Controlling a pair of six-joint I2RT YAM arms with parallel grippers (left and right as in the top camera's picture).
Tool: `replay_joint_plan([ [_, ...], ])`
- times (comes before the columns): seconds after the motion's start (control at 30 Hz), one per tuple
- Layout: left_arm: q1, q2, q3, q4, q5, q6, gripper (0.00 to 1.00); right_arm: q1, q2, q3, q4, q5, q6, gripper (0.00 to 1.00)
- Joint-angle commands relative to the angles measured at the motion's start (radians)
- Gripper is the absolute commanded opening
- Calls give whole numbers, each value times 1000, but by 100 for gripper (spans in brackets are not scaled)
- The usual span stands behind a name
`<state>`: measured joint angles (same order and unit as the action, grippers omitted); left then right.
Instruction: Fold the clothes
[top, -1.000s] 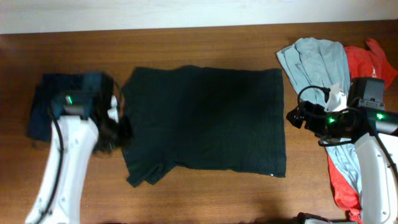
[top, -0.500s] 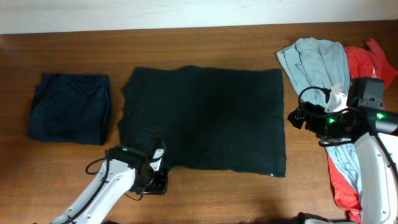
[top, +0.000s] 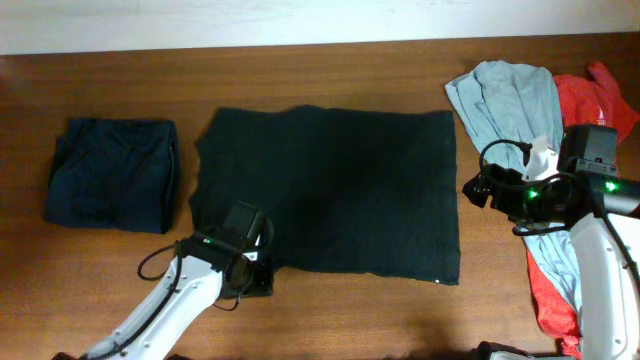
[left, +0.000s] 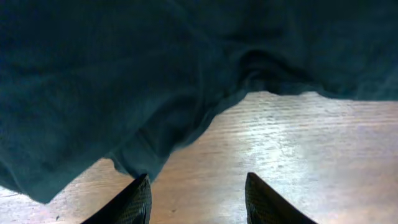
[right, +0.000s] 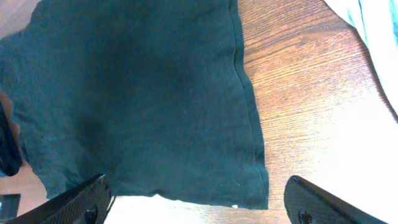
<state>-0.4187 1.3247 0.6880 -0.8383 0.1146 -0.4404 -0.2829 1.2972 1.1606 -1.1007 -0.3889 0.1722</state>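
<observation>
A large black garment (top: 330, 190) lies spread flat mid-table, with a small white logo (top: 437, 281) at its near right corner. My left gripper (top: 256, 284) is at its near left corner, over the sleeve. In the left wrist view the fingers (left: 198, 190) are open and empty above bare wood, with the sleeve's edge (left: 140, 152) just ahead of the left fingertip. My right gripper (top: 474, 190) hovers beside the garment's right edge. It is wide open and empty (right: 196, 199).
A folded navy garment (top: 110, 185) lies at the left. A pale blue-grey garment (top: 505, 95) and a red one (top: 585, 100) are heaped at the right under the right arm. The wooden table (top: 330, 70) ends at a pale wall at the back.
My left arm swung from over the navy pile to the black garment's near left corner, then crept slightly toward the sleeve. The right arm has not moved.
</observation>
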Motion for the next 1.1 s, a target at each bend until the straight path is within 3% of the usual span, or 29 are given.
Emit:
replay_joint_plan([
  [0.0, -3, 106, -4, 39, -22, -19, 49, -6, 7, 3, -4, 12, -11, 94],
  [0.13, -3, 217, -4, 61, -15, -19, 50, -6, 7, 3, -5, 12, -11, 94],
  [0.3, -3, 237, -3, 74, -7, -19, 49, -5, 7, 3, -7, 12, -11, 94],
  [0.37, -3, 237, -3, 74, -7, -19, 29, -6, 7, 3, -6, 13, -11, 94],
  [0.43, -3, 236, 7, 58, -6, -19, 0, -5, 7, 3, -8, 13, -11, 94],
  [0.8, -3, 125, 297, -267, -51, 54, 0, -6, 69, -27, -27, 166, 54, 90],
  [0.97, -3, 107, 339, -304, -97, 79, 0, -6, 152, -103, -29, 164, 55, 79],
  [1.07, -3, 107, 339, -304, -97, 79, 0, -5, 170, -161, -41, 147, 53, 79],
])
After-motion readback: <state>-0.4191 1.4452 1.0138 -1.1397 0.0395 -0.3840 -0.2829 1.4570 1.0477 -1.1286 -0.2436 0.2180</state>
